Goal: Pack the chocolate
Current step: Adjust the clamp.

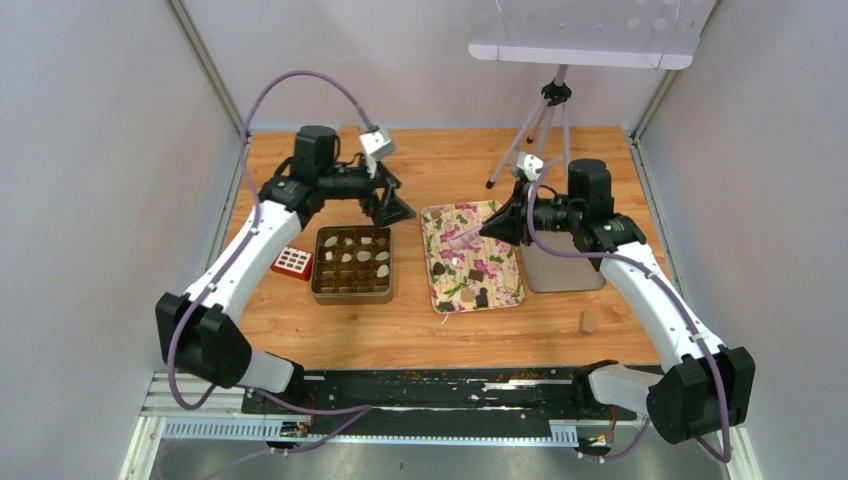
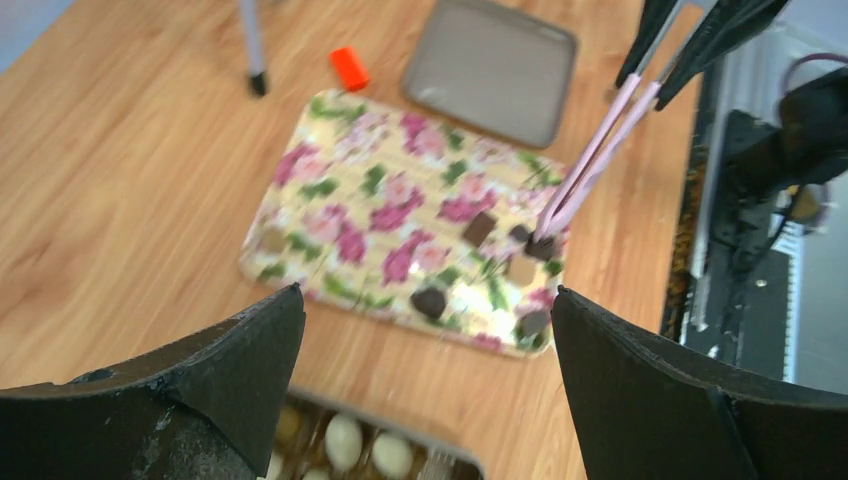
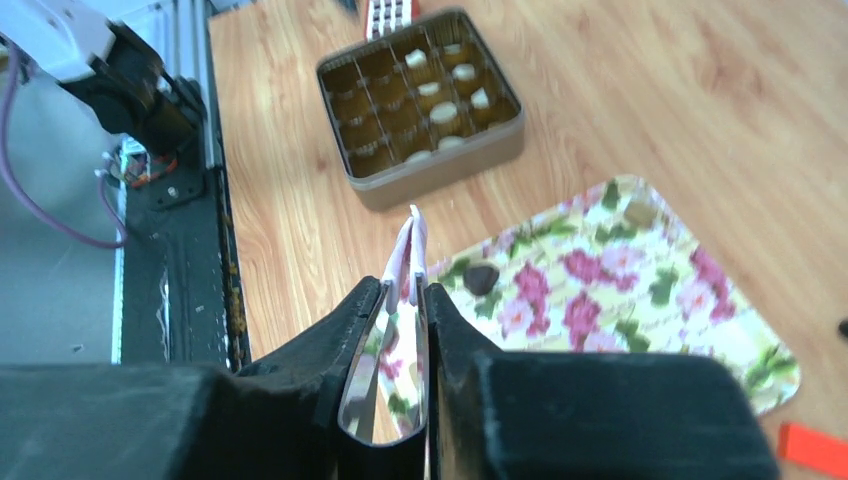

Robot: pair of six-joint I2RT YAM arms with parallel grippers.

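Note:
The chocolate pieces are split between two places. Several dark and tan ones lie on the floral tray, and cream and dark ones sit in the cells of the square tin. My right gripper is shut on pink tongs. The tong tips are in the air above the tray, with no piece between them. My left gripper is open and empty, above the tin's far right corner. It shows wide open in the left wrist view.
A grey lid lies right of the tray. A red and white grid block sits left of the tin. A tan cylinder stands at the front right. A tripod stands at the back. A small red block lies beyond the tray.

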